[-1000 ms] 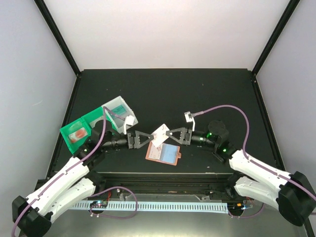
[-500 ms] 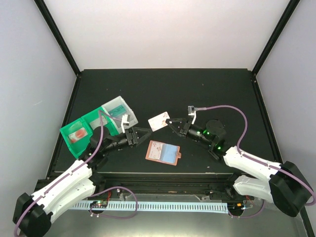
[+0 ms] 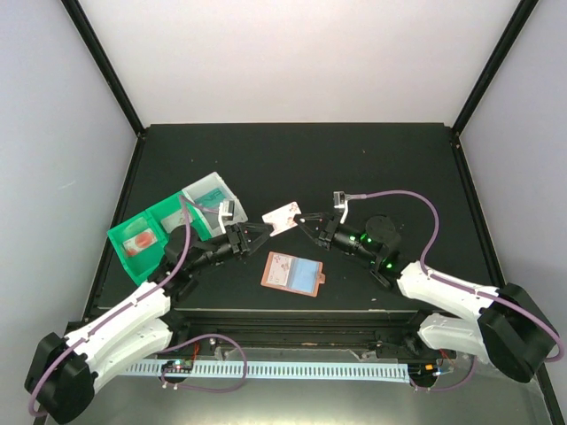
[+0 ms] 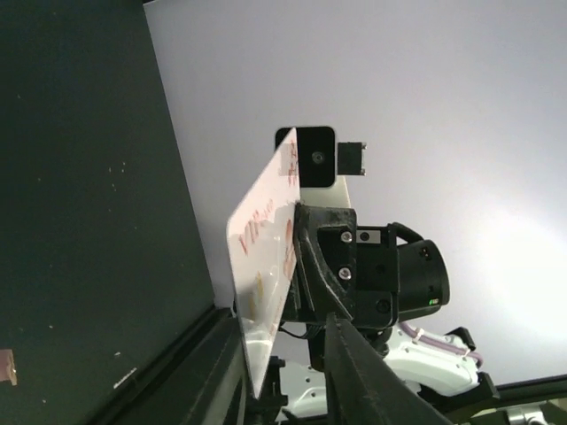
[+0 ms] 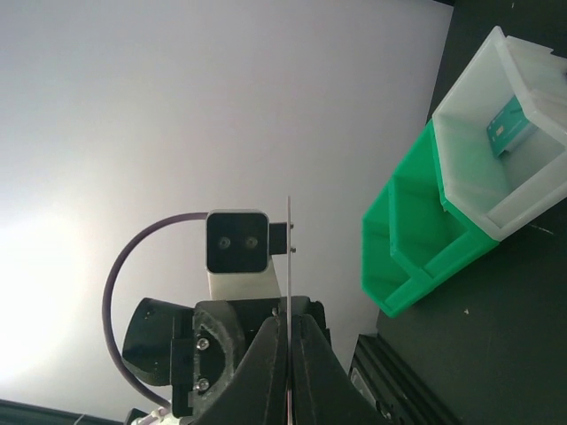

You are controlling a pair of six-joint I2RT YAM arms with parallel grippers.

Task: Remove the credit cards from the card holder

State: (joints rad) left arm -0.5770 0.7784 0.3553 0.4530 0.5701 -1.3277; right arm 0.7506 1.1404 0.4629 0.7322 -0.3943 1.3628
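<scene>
The card holder (image 3: 282, 270) lies open and flat on the black table, a grey-blue credit card (image 3: 306, 277) in its right half. Above and behind it, my right gripper (image 3: 301, 221) is shut on a white credit card (image 3: 280, 215) with red markings and holds it in the air. That card shows edge-on in the right wrist view (image 5: 289, 257), pinched between the right gripper's (image 5: 289, 323) tips. My left gripper (image 3: 259, 232) has come to the card's free end. In the left wrist view the card (image 4: 261, 266) stands between the left gripper's (image 4: 283, 354) narrowed jaws, close to one finger, a gap to the other.
A green-and-white compartment tray (image 3: 164, 217) stands at the left, with a teal card (image 3: 211, 204) in its white bin and something red in a green compartment (image 3: 142, 240). The tray also appears in the right wrist view (image 5: 416, 257). Black frame posts rise at the table's back corners.
My right gripper kept hold of the white card in the air and carried it slightly toward the back of the table. My left gripper moved to the card's free end and its jaws narrowed around it.
</scene>
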